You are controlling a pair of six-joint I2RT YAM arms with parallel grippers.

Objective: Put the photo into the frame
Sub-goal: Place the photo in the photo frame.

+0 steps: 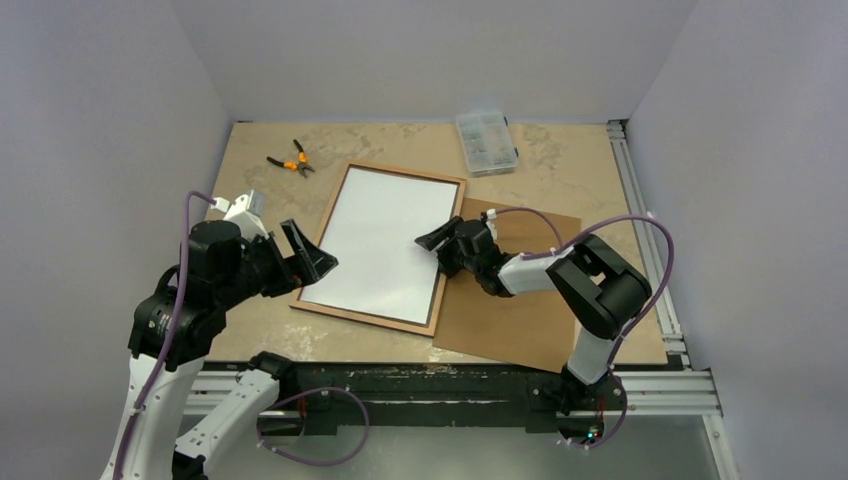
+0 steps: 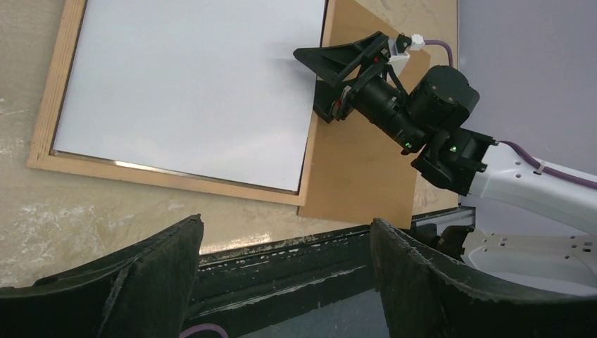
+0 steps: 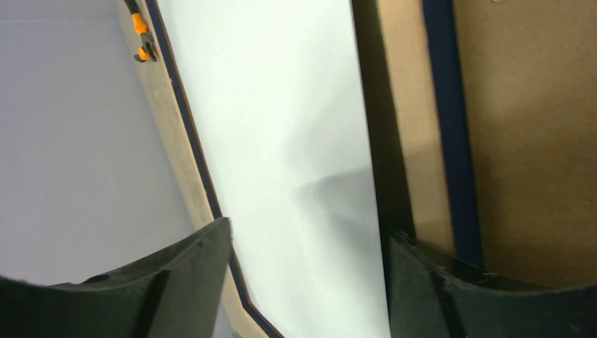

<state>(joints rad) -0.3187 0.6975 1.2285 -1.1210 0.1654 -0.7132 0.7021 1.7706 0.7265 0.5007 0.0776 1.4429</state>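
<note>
right pincer [image 1: 430, 252] open, jaws spread over the right rail of the frame [image 1: 408, 172]; the photo [image 1: 385, 245] lies white side up inside the frame, just left of this pincer. left pincer [image 1: 318, 270] open, with the frame's near left corner to its left.

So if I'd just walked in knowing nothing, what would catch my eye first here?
Most likely the big white sheet, the photo lying plain side up inside the wood-brown frame mid-table. Next, the two robot arms flanking it: the left end effector open at its near left corner, the right end effector open over its right edge, beside a brown board. Far back lie orange pliers and a clear parts box.
</note>
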